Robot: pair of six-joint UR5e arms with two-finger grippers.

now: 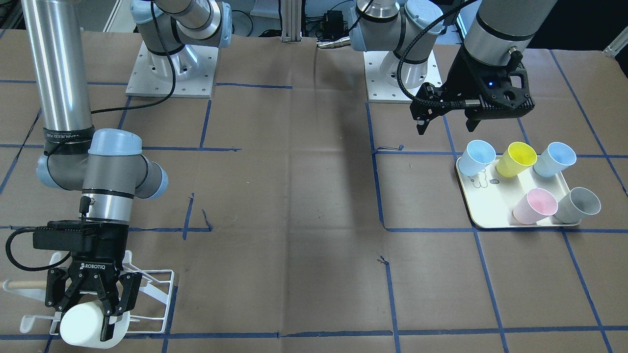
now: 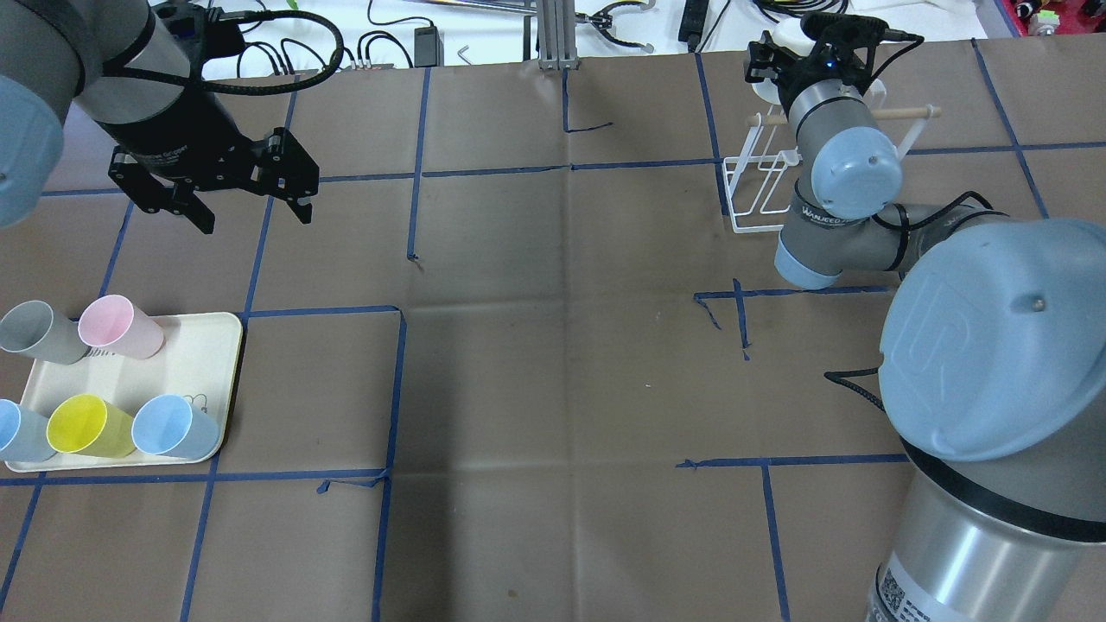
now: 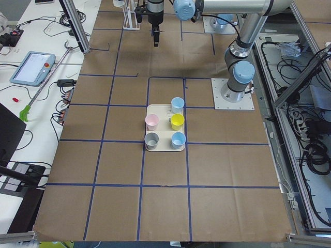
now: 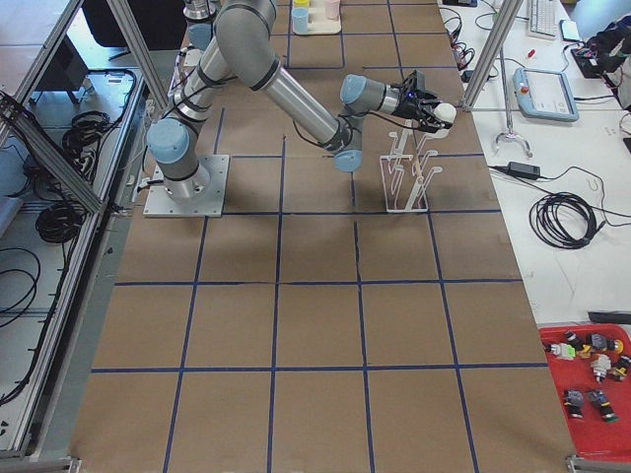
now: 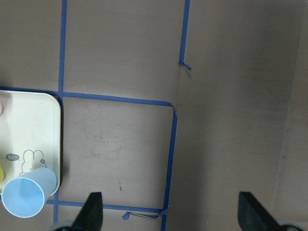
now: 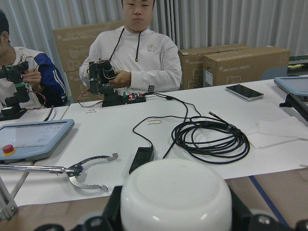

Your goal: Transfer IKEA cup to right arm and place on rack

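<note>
My right gripper point(image 1: 91, 318) is shut on a white cup point(image 1: 81, 326), holding it on its side with the base toward the operators. The cup hangs over the operator-side end of the white wire rack point(image 1: 154, 287), next to the rack's wooden dowel point(image 1: 22, 284). I cannot tell whether it touches the prongs. The right wrist view shows the cup's base point(image 6: 175, 197) between the fingers. The exterior right view shows the cup point(image 4: 447, 112) just above the rack point(image 4: 409, 182). My left gripper point(image 1: 446, 125) is open and empty, hovering beyond the tray; its fingertips point(image 5: 92, 211) show in the left wrist view.
A cream tray point(image 1: 490, 215) with a rabbit drawing holds several cups: two light blue, one yellow point(image 1: 515, 159), one pink and one grey. In the overhead view the tray point(image 2: 203, 345) lies at the left. Operators sit at a white desk point(image 6: 144, 125) beyond the rack.
</note>
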